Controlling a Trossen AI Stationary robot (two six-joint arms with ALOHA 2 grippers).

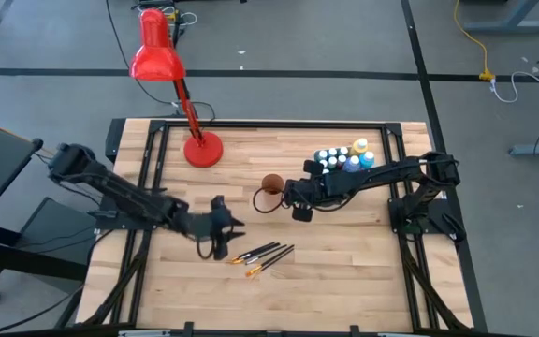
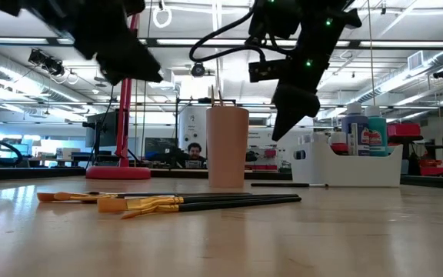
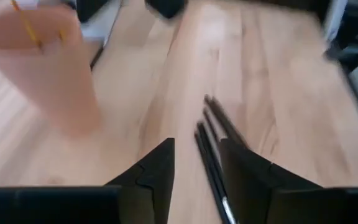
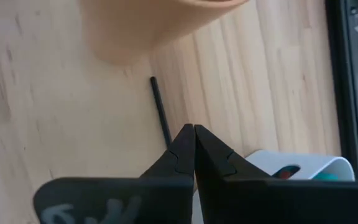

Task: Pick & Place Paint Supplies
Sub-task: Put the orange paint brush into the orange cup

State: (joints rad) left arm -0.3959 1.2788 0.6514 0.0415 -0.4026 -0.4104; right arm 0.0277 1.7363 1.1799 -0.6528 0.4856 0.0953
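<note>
- Left gripper (image 1: 219,227) is hanging over the bare wood just beside the bristle ends of the paintbrushes (image 1: 265,256) — its jaws are standing apart with nothing between them, and its own camera is looking down at dark handles lying right ahead of the fingers.
- Those brushes are lying flat in a loose bunch near the front middle of the table (image 1: 344,281), orange-yellow ends pointing toward the left arm. They're looking thin, light and stiff, probably rolly too, so I'd pinch one across the handle near its middle, low to the wood.
- The orange cup (image 1: 271,184) is standing upright behind them — a brush or two seems to be poking out of it already.
- Right gripper (image 1: 299,206) is hovering just beside the cup, jaws pressed together, holding nothing; one more dark brush (image 4: 160,111) is lying under it.
- Far right, the paint bottles (image 1: 344,156) are sitting packed in the white tub (image 2: 344,165) — small, smooth plastic, likely slippery.
</note>
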